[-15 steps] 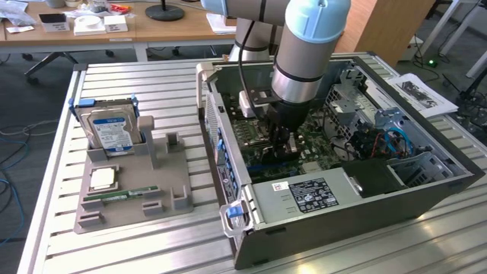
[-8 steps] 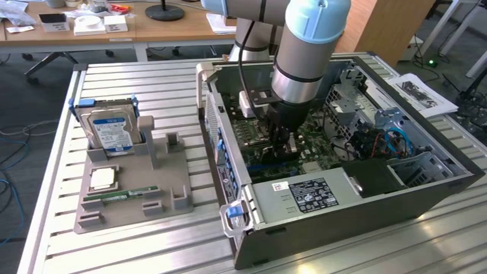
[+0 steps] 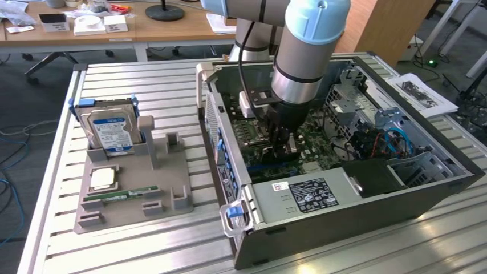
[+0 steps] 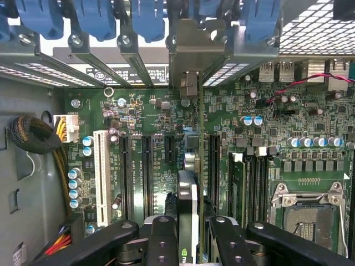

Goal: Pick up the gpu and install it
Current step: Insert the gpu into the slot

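Wrist view looks straight down into the open computer case, and the card [image 4: 187,221] stands on edge between the two black fingers [image 4: 161,244] of the jaws, which are closed about halfway and pressed against its two flat faces. So the pick-up part of the job looks done: the card is off the counter and inside the case. Its lower edge runs along the green main board [image 4: 166,127], in line with the row of long black slots [image 4: 146,174], and its pale metal end plate [image 4: 191,66] reaches up towards the rear wall of the case, where the blue clips [image 4: 147,19] sit. Whether the card edge has already gone down into a slot, or only rests just above it, I cannot tell from this angle.

From the exterior view, the arm [image 3: 304,63] reaches down into the case [image 3: 343,211], with the jaws [image 3: 285,149] low over the board near the side that faces the grey holder tray [image 3: 129,194]. On that tray the silver hard drive [image 3: 113,132] stands upright in its cradle, a small square chip [image 3: 102,178] lies flat below it, and a slim green memory stick [image 3: 122,195] lies near the front. The slotted posts [image 3: 173,144] beside the drive hold nothing, which fits with the card having been taken.

My judgement: the task is well past halfway. Carrying and lining up appear finished; seating the card and letting go are not yet shown.
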`<control>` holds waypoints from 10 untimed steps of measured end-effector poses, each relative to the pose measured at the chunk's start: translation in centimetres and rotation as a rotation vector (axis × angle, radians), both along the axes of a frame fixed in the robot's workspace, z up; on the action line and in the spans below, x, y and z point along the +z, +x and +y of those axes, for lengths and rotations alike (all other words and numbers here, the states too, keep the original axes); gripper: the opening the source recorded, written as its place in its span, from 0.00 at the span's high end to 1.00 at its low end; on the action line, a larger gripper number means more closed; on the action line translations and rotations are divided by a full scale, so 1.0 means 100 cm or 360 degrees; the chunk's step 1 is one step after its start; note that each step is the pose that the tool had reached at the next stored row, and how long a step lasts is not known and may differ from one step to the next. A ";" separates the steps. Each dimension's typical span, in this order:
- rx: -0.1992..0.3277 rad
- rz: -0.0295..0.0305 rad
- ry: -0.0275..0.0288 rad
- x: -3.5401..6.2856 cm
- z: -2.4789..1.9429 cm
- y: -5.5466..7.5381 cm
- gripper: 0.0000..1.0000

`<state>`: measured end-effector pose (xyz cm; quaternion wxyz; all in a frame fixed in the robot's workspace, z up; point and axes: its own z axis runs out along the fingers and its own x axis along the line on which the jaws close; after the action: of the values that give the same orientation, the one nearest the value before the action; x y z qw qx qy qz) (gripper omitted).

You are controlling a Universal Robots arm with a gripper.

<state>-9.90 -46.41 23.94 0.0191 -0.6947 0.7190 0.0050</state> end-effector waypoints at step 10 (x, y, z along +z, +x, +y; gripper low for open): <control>-0.0003 -0.00002 0.00002 -0.0004 0.0000 0.000 0.73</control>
<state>-9.90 -46.41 23.90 0.0191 -0.6941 0.7196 0.0050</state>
